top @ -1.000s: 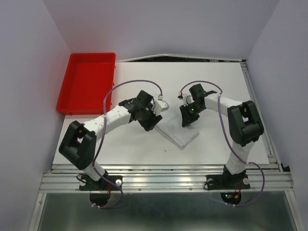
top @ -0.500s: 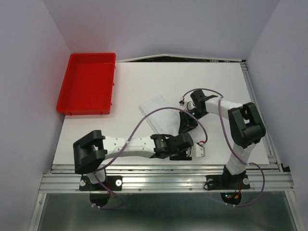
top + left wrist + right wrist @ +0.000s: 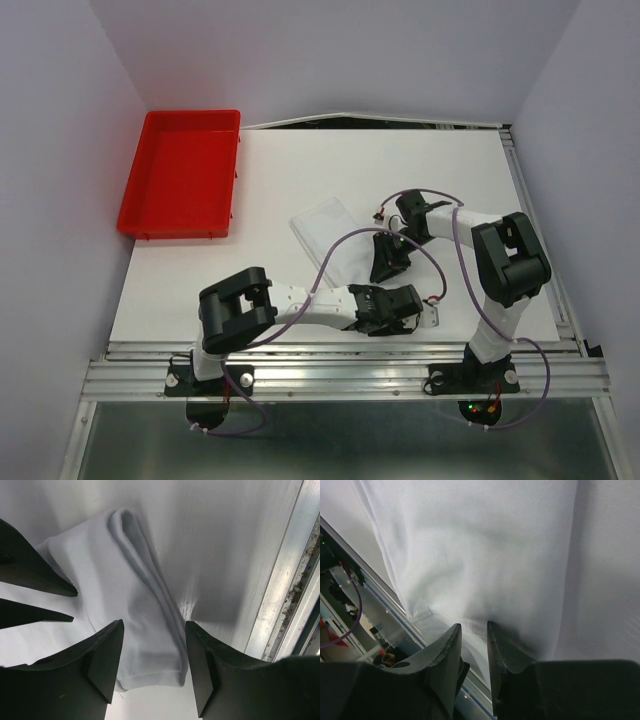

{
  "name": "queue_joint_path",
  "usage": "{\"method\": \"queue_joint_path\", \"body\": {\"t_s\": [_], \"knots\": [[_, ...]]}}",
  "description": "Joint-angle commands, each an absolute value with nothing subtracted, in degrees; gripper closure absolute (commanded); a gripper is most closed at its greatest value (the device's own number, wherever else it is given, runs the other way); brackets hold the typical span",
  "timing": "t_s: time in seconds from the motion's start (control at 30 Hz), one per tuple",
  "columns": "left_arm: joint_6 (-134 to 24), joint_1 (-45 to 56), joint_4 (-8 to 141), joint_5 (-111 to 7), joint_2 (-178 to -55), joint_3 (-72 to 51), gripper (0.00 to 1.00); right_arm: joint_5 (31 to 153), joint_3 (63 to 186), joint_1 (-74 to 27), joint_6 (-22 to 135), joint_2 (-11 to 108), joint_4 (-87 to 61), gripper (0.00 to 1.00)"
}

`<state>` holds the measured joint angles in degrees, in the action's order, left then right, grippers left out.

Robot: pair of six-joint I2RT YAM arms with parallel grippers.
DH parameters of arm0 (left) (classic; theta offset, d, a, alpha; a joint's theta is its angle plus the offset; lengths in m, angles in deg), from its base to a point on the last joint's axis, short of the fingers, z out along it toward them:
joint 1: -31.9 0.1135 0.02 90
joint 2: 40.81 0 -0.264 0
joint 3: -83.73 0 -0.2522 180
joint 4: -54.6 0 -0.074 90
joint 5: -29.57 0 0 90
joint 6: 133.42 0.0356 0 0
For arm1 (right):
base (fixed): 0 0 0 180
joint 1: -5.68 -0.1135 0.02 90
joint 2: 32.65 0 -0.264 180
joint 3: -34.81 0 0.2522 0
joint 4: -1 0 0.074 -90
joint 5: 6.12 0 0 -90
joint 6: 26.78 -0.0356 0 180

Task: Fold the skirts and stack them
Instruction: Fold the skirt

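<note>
Jaws of the left gripper [image 3: 154,630] are being held apart, straddling the folded near corner of the skirt [image 3: 325,232] without clamping it. Those of the right gripper [image 3: 473,626] are being held nearly closed, and the skirt's hem is lying at the narrow gap, not yet being pinched.

One skirt is being observed, lying on the table [image 3: 450,170] right of centre, running from the middle toward the near edge. Both grippers are being worked at its near end, close together. The red tray [image 3: 180,180] is being left at the far left, well apart.

Risks are being noted as follows. Only the upper layer may be caught if the left jaws are closed where they stand, and the fold would then be opened. The cloth may be dragged onto the near rail [image 3: 285,580], which lies just beside it. The left arm's cable [image 3: 335,255] is looping over the skirt and may disturb it. Contact between the two grippers is also being judged possible.
</note>
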<state>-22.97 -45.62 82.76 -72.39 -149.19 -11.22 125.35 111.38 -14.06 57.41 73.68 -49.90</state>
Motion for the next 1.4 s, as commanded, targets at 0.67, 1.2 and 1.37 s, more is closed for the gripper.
{"method": "queue_joint_path", "body": {"t_s": [0.67, 1.2, 1.37], "knots": [[-23.46, -41.84, 90.77, -54.64, -147.43, -11.05, 1.0, 121.87, 118.15, -14.18, 65.56, 68.08, -50.55, 0.64], [-21.44, -41.58, 101.93, -33.45, -134.77, -7.98, 1.0, 122.98, 150.08, -14.18, 73.68, 91.18, -48.18, 0.37], [-21.44, -36.58, 107.9, -28.36, -135.12, -1.22, 1.0, 127.64, 149.4, -16.11, 76.3, 95.23, -49.06, 0.41]]}}
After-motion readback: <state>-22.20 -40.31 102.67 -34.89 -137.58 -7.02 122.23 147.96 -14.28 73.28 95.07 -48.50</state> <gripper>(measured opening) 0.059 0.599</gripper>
